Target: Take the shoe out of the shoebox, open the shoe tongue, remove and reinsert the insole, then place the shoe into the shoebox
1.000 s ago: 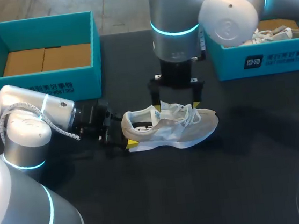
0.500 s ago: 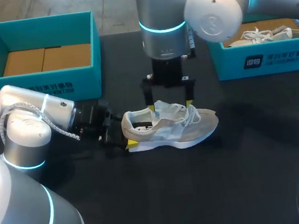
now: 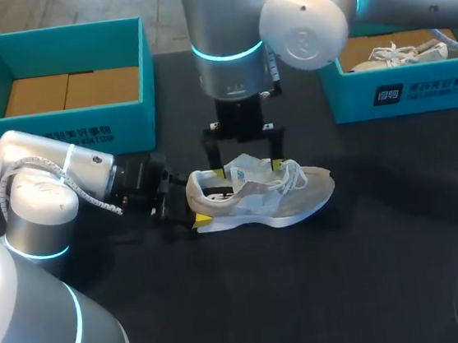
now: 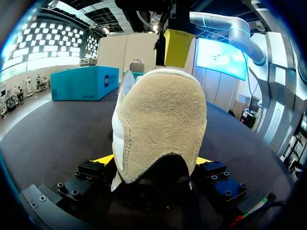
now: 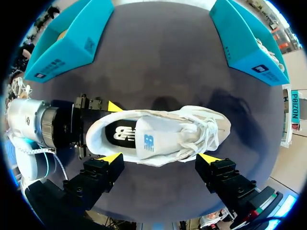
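A beige and white shoe (image 3: 265, 194) lies on its sole on the black table, toe pointing right. My left gripper (image 3: 193, 203) comes in from the left and is shut on the heel (image 4: 160, 124), one yellow tip on each side. My right gripper (image 3: 252, 167) hangs open straight above the shoe, its fingers spread along the shoe's length on either side of the raised white tongue (image 5: 149, 140). In the right wrist view the shoe (image 5: 192, 129) fills the space ahead of the right gripper (image 5: 159, 157), with the dark insole (image 5: 117, 134) showing in the opening.
A teal shoebox (image 3: 67, 132) with cardboard inside stands at the back left. A second teal box (image 3: 402, 90), at the back right, holds another shoe. Black table (image 3: 326, 293) lies bare in front of the shoe.
My right arm has moved left and come down over the shoe, from above the laces to above the tongue and opening. My left gripper and the shoe have stayed put.
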Robot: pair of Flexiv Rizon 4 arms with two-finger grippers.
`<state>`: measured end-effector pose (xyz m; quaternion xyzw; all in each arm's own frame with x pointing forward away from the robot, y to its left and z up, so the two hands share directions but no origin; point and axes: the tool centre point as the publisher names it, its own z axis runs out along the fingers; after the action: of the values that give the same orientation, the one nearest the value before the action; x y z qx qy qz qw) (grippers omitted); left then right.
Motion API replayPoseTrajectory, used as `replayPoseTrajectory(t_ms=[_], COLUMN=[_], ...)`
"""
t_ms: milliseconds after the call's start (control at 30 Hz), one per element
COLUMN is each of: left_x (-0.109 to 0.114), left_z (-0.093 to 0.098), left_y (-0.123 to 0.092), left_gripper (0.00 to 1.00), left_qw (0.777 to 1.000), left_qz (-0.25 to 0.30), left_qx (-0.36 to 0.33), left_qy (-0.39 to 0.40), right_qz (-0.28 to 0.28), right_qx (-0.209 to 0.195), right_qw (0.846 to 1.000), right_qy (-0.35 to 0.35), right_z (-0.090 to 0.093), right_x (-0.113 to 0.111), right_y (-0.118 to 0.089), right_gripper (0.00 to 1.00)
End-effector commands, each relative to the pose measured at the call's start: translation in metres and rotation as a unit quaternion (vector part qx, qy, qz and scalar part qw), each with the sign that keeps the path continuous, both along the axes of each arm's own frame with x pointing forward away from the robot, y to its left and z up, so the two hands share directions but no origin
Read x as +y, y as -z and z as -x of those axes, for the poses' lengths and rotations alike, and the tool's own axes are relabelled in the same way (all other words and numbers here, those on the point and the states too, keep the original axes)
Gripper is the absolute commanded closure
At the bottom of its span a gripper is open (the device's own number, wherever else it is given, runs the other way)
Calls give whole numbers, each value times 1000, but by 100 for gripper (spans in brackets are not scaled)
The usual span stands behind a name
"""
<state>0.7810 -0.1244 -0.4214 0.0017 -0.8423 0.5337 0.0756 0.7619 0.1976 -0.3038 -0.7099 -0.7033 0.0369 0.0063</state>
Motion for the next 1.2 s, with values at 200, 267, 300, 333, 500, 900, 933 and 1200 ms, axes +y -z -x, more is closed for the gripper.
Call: replayPoseTrajectory(t_ms=[200, 267, 300, 333, 500, 900, 933, 1200], left_x=[0, 0, 0, 0, 0, 0, 0, 0], left_z=[0, 0, 0, 0, 0, 0, 0, 0], left_y=[2, 2, 2, 2, 2, 2, 2, 2], left_gripper=[100, 100, 100, 100, 100, 100, 100, 100], left_qw=[1000, 1000, 1000, 1000, 1000, 1000, 1000, 1000], left_qz=[-1, -1, -1, -1, -1, -1, -1, -1], left_qx=[0, 0, 0, 0, 0, 0, 0, 0], left_qy=[1, 1, 1, 1, 1, 1, 1, 1], right_qz=[24, 25, 25, 24, 21, 33, 42, 79], right_qx=[-1, 1, 1, 2, 6, 12, 8, -33], right_qw=[1000, 1000, 1000, 1000, 1000, 999, 999, 996], right_qy=[3, 5, 6, 7, 9, 15, 14, -3], right_z=[-1, -2, -2, -3, -5, -6, -6, -5], right_x=[12, 12, 12, 12, 13, 14, 14, 13], right_y=[9, 12, 13, 14, 18, 24, 23, 23], right_gripper=[0, 0, 0, 0, 0, 0, 0, 0])
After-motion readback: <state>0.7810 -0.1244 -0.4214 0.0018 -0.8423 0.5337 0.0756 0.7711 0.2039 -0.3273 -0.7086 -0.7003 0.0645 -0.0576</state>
